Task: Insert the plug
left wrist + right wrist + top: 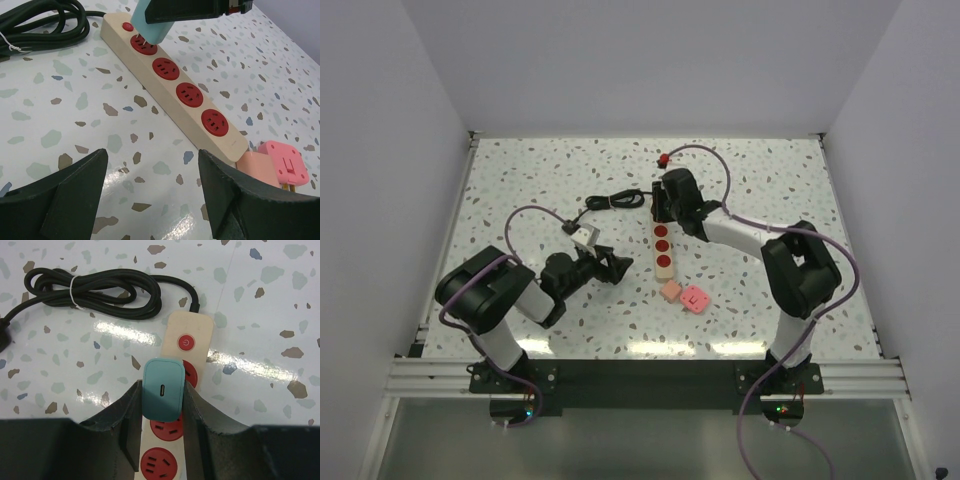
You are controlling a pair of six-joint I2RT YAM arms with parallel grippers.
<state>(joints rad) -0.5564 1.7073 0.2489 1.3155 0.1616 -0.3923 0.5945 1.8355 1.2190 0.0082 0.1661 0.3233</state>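
A: Where is the plug (162,389)?

B: It is held over the socket nearest the switch on the power strip (190,95). The right gripper (162,401) is clamped on it, one finger on each of two opposite sides. In the left wrist view, thin prongs show between the teal body and the red socket face, so I judge it not fully seated.

A: Orientation?

B: The long axis stands roughly upright and leans a little in the left wrist view. The prongs point down at the strip, and the USB port end faces up toward the right wrist camera. The strip's own long axis runs away from the arms, with the cord (90,290) coiled at its far end.

A: Handling?

B: Probably a light, rigid plastic shell with smooth sides, so it may pivot between the pads under a push. The present hold on the side faces looks right. The strip also looks light and may slide on the counter (520,180).

A: Left gripper (152,155)?

B: Its jaws are apart and hold nothing. It sits low over the counter, near the strip. A pink adapter (285,162) lies at the strip's near end.
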